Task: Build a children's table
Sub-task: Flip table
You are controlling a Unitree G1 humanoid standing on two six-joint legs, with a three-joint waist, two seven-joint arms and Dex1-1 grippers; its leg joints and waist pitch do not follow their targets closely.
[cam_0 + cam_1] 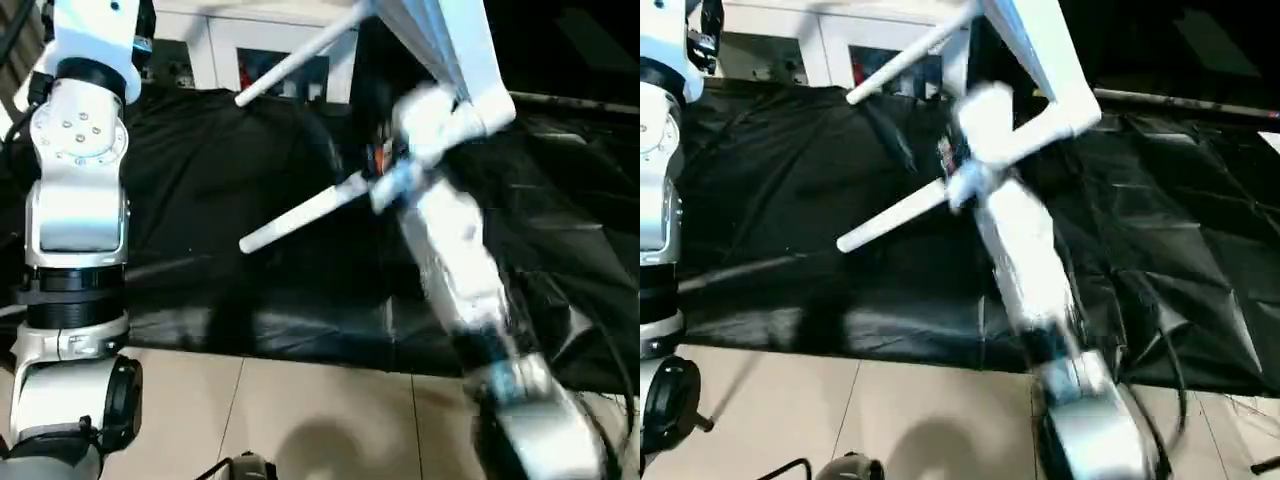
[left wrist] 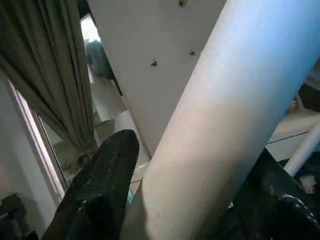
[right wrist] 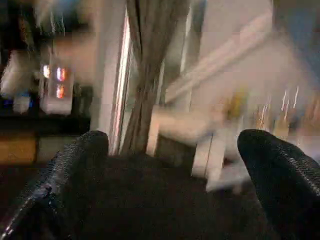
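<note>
Children's table [image 1: 440,40], white plastic, hangs tipped in the air above a black-draped table [image 1: 200,230], its tabletop slanting up out of the head camera's frame. Nearest the camera, the robot's right arm [image 1: 460,270] reaches up, blurred, toward the rounded corner socket [image 1: 485,110] and the tapered leg [image 1: 300,222] that juts from it toward the robot's left. The right gripper [image 3: 172,185] has its two black fingers spread wide with nothing between them. The left arm [image 1: 75,190] stands upright at the frame's left side; the left gripper [image 2: 195,200] has its fingers set on either side of a thick white table leg [image 2: 220,130]. Farther back, a second leg [image 1: 300,55] slants across a white glass-door cabinet [image 1: 270,60].
</note>
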